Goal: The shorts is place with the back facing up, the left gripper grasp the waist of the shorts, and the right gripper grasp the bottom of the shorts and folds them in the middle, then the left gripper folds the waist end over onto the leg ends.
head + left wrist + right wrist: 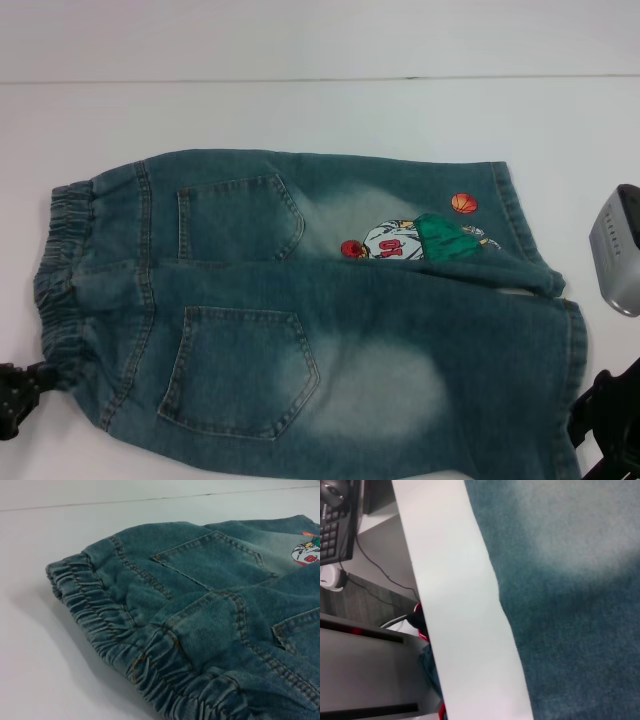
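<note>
Shorts (300,320) flat on white table (300,110), back pockets up, ready for fold. Waist (62,290) toward left gripper (22,395), leg hems (560,330) toward right gripper (612,415): each at own end. Jaws' opening: cannot tell.

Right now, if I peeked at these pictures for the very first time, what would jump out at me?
First, the big faded denim shorts spread flat across the white table, back pockets up. Next, the bright cartoon basketball player stitched near the leg hems on the robot's right, with a little orange ball beside it. The ruffled waist lies at the robot's left, where the left gripper sits at its near corner; the right gripper waits by the near hem.
</note>
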Robot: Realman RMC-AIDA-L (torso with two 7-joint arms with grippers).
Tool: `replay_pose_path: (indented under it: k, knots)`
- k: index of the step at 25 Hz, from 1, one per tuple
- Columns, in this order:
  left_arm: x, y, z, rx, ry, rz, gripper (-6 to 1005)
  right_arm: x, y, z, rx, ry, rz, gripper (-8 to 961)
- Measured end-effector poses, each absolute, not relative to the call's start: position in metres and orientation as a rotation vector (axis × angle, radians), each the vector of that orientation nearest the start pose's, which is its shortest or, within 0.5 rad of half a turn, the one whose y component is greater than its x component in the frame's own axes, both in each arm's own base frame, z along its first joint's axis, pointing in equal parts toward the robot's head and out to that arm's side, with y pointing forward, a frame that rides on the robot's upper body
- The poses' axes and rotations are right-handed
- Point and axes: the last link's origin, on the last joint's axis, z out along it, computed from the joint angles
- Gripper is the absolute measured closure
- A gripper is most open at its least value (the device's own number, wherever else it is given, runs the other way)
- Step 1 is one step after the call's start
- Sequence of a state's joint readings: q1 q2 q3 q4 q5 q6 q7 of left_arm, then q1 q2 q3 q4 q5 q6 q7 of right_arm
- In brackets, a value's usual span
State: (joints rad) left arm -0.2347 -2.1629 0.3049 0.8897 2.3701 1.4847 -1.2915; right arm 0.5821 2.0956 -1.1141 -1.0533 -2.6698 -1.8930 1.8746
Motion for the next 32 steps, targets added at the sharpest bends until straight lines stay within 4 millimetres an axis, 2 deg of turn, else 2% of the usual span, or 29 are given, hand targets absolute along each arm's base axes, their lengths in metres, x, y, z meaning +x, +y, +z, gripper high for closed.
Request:
replay_pose_path:
  k: [7, 13, 19, 24, 29, 32]
  knots:
    - [-0.394, 0.226, 0.035, -2.360, -0.939, -0.229, 951, 0.252, 0.288, 0.000, -3.194, 0.757, -0.698, 199]
    - [-0.394, 0.226, 0.035, -2.360, -0.938, -0.229, 951, 0.252, 0.290, -0.003, -3.182, 0.758, -0.697, 423]
    - [-0.395, 0.226, 0.034, -2.353, -0.934, -0.234, 951, 0.254, 0.291, -0.014, -3.180, 0.643, -0.665, 561]
    - [-0.395, 0.227, 0.033, -2.350, -0.937, -0.238, 951, 0.253, 0.284, -0.020, -3.222, 0.597, -0.634, 676]
    - [-0.395, 0.228, 0.033, -2.344, -0.941, -0.249, 951, 0.251, 0.279, -0.017, -3.267, 0.498, -0.567, 908]
    - [-0.395, 0.229, 0.033, -2.319, -0.954, -0.268, 951, 0.251, 0.277, -0.016, -3.274, 0.456, -0.554, 917]
